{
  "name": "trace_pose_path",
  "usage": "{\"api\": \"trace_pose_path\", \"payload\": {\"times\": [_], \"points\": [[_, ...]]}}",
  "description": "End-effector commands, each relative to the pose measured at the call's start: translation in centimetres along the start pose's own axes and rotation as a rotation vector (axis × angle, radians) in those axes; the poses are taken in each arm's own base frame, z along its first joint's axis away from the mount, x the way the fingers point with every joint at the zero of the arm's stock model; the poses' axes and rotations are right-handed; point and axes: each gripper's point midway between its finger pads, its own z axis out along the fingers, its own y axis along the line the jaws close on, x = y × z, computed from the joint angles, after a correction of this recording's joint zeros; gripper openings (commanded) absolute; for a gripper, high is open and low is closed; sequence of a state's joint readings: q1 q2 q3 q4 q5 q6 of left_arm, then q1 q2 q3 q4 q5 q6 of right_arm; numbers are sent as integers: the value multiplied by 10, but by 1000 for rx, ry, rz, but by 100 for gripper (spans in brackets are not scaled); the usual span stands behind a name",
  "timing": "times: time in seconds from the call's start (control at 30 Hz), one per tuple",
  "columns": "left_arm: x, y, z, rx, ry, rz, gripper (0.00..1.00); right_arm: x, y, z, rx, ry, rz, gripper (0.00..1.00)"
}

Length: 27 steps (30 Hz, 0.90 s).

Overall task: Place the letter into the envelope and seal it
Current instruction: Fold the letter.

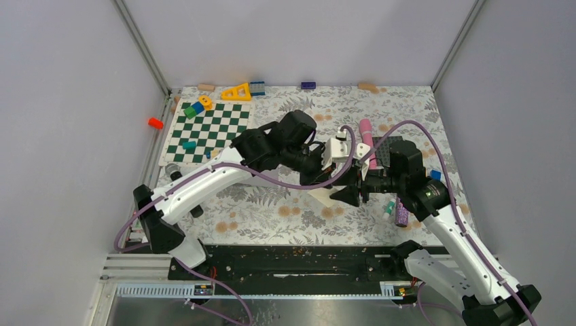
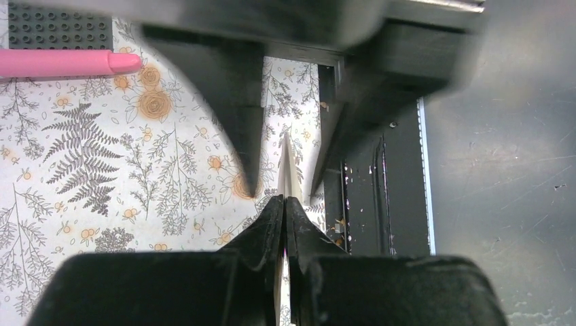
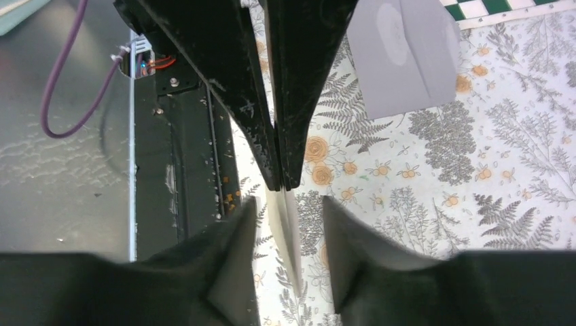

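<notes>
A folded cream letter [image 1: 325,197] hangs edge-on above the floral cloth, between both grippers. My left gripper [image 2: 285,201] is shut on the letter [image 2: 288,170]; its black fingers [image 3: 272,136] come down from the top of the right wrist view and pinch the paper's upper edge. My right gripper [image 3: 289,202] is open, its two fingers standing apart on either side of the letter [image 3: 285,231] without touching it. The pale grey-lavender envelope [image 3: 404,58] lies flat on the cloth beyond the grippers. In the top view the left arm hides most of it.
A pink marker [image 1: 365,139] and a dark grey studded plate [image 1: 388,151] lie behind the grippers. A green chessboard [image 1: 207,132] with small blocks sits at back left. A purple cylinder [image 1: 402,216] lies by the right arm. The black base rail [image 1: 292,261] borders the near edge.
</notes>
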State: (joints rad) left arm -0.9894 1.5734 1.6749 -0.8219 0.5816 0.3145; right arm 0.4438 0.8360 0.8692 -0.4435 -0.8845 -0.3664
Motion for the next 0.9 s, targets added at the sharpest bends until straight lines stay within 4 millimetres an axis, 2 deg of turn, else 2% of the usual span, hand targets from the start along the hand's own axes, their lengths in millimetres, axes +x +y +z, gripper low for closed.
{"api": "trace_pose_path", "payload": {"times": [0.0,0.07,0.13,0.17,0.2,0.23,0.27,0.3,0.33,0.37,0.4,0.43,0.47,0.5,0.53,0.57,0.6,0.63,0.7,0.73,0.77,0.8,0.83,0.87], "points": [[-19,-5,-19,-40,-66,60,0,-5,-1,-1,-9,-6,-3,23],[-19,-6,-20,-40,-69,66,0,-5,-1,0,-9,-3,-1,1],[-20,-7,-22,-39,-73,69,0,-6,1,-1,-18,-6,-2,0],[-20,-7,-22,-39,-74,72,0,-6,3,-2,-26,-7,-3,11],[-21,-8,-23,-39,-75,74,0,-7,4,-2,-29,-11,-6,29],[-21,-7,-24,-43,-76,77,0,-7,5,-3,-31,-10,-5,41],[-20,-7,-24,-46,-75,79,0,-6,5,-3,-33,-7,-7,35],[-21,-7,-25,-48,-76,81,0,-4,6,-3,-42,-1,-9,13],[-21,-7,-25,-50,-76,82,0,-3,7,-3,-48,5,-8,0],[-21,-7,-27,-53,-78,84,0,-1,8,-3,-54,10,-8,0],[-21,-7,-28,-56,-80,87,0,0,8,-3,-54,16,-6,6],[-21,-7,-28,-59,-79,90,0,1,6,-3,-44,23,3,32],[-22,-8,-29,-60,-81,93,0,2,3,-3,-33,31,8,35],[-21,-8,-30,-63,-80,95,0,3,4,-4,-35,38,6,17],[-21,-7,-31,-66,-80,97,0,4,5,-4,-46,45,3,6],[-22,-8,-31,-67,-81,99,0,5,6,-4,-53,48,0,11],[-22,-8,-32,-69,-82,100,0,6,5,-4,-48,51,4,37],[-22,-8,-32,-70,-81,101,0,6,4,-4,-41,55,11,46],[-22,-7,-33,-73,-83,105,0,8,5,-5,-48,65,8,10],[-22,-7,-34,-75,-83,106,0,9,6,-5,-54,66,7,1],[-23,-8,-34,-75,-84,107,0,9,6,-5,-52,66,4,16],[-23,-7,-34,-77,-85,108,0,9,5,-5,-43,65,-1,41],[-23,-7,-34,-79,-85,109,0,9,4,-5,-36,66,2,39],[-23,-7,-35,-81,-85,110,0,9,4,-6,-38,67,-3,18]]}}
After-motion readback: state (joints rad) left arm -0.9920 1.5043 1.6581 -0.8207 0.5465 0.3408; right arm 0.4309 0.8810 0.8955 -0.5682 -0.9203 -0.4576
